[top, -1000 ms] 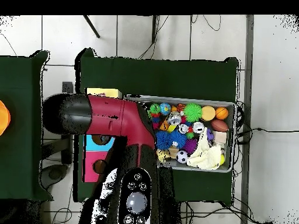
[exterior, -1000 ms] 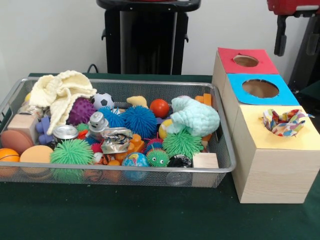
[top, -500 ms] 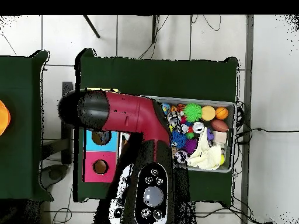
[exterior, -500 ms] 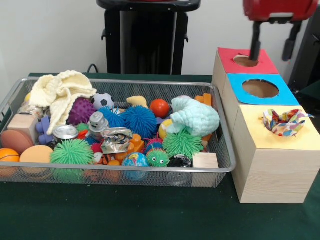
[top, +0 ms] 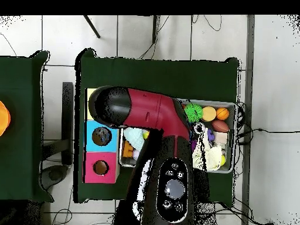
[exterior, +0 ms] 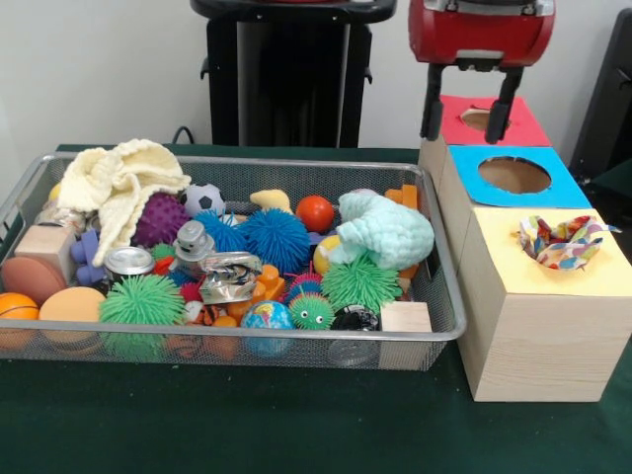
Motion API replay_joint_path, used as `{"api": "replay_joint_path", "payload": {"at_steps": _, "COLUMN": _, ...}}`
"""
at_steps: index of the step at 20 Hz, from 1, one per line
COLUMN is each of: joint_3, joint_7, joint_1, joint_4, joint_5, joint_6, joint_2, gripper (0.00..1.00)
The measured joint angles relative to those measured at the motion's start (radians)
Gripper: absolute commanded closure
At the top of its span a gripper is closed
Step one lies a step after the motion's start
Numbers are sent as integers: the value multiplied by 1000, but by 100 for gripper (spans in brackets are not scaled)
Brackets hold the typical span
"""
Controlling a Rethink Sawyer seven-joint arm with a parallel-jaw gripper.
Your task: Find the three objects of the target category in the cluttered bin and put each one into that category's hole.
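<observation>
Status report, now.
Gripper open, empty, high above the edge of the blue and yellow boxes. Patterned cloth sits in the yellow box's hole. Bin full, nothing blocking.

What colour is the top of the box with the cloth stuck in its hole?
Yellow top, with a multicoloured patterned cloth in the hole; clearest in the front view.

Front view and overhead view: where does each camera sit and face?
Front view: across the table, raised and angled down, facing the wire bin and sorting boxes; the open claw hangs above.
Overhead view: above, looking straight down; the red arm covers much of the bin.
Shared: bin, blue-topped box, arm.
</observation>
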Motion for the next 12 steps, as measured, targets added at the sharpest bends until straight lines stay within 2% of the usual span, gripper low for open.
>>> {"api": "replay_joint_path", "payload": {"at_steps": 12, "joint_3": 5, "joint_7": 0, "joint_1": -39, "joint_4": -1, "joint_5": -9, "joint_6": 0, "joint_2": 2, "gripper": 0}}
